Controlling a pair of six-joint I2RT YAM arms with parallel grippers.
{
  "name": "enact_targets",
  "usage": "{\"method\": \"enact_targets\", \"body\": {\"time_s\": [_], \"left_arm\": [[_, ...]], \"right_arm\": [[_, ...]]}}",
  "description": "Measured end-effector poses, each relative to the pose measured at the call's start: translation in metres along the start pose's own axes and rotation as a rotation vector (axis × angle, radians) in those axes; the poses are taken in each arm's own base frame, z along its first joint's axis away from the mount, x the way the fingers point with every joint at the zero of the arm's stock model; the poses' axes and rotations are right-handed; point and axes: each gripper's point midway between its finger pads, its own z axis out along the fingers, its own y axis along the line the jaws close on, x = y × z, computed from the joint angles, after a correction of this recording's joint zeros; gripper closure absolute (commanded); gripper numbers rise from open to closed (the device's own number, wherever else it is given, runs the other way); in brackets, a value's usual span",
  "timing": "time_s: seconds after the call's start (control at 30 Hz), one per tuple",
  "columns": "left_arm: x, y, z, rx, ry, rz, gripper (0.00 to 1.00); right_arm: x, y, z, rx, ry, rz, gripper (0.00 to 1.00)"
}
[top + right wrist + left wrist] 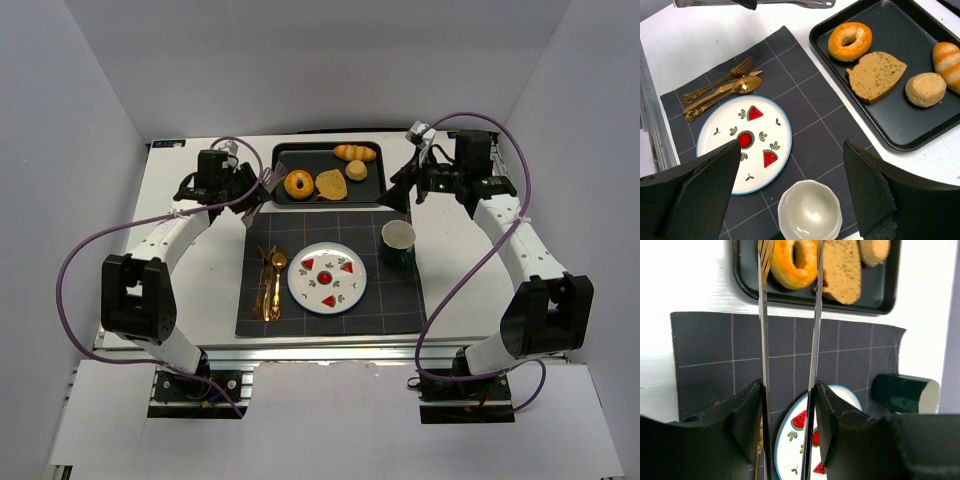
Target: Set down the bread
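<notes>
Left fingers [747, 420]: clamped from both sides on tongs [763, 340], blades held a little apart and running straight up the left wrist frame. Up at the top edge there, bread [790, 265] lying in the tray [742, 282], framed between the two blade tips; touching or not, impossible to tell. Just right of it, a flat slice [842, 270].

Right fingers [705, 195]: spread wide, gripping nothing, with the cup [810, 210] showing between them at the bottom of the right wrist frame. Left of centre in that frame, plate [722, 132] on the mat [805, 115]. Cutlery [720, 89] just beside the plate, toward the upper left.

From above: tray at top centre of the desk [215, 290], mat directly below it, bread in the tray's lower left, tongs reaching in from the left.
</notes>
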Motion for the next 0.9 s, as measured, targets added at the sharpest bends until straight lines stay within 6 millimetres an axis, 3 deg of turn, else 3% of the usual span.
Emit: {"method": "enact_targets", "body": {"time_s": [0.2,0.6,0.9], "left_arm": [[0.0,0.01,0.017,-0.058,0.037,0.008,0.46],[0.02,0.021,0.05,-0.08,0.134,0.016,0.46],[0.028,0.02,0.057,-0.059,0.166,0.01,0.46]], "right_arm": [[0.003,-0.001,-0.003,0.004,-0.004,0.015,0.13],[0.0,-0.002,-0.004,0.0,-0.018,0.017,0.13],[0.0,-0.002,-0.005,-0.001,-0.019,0.024,0.12]]}}
